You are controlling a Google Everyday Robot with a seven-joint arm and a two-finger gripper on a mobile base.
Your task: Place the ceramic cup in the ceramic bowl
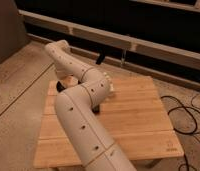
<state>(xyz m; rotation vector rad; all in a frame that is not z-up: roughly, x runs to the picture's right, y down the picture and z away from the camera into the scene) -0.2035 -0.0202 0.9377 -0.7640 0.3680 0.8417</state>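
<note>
My white arm (83, 120) rises from the bottom edge and bends over the middle of the wooden table (138, 120). Its far link reaches back to the table's far left corner. My gripper (68, 80) hangs under the wrist there, mostly hidden by the arm. A dark patch (96, 107) shows under the elbow and may be the rim of the ceramic bowl. A small pale shape (109, 84) at the elbow's right side may be the ceramic cup, but I cannot tell for sure.
A black bar-like object (100, 59) stands just beyond the table's far edge. A long ledge with a rail (143, 42) runs behind it. Black cables (185, 112) lie on the floor to the right. Concrete floor lies to the left.
</note>
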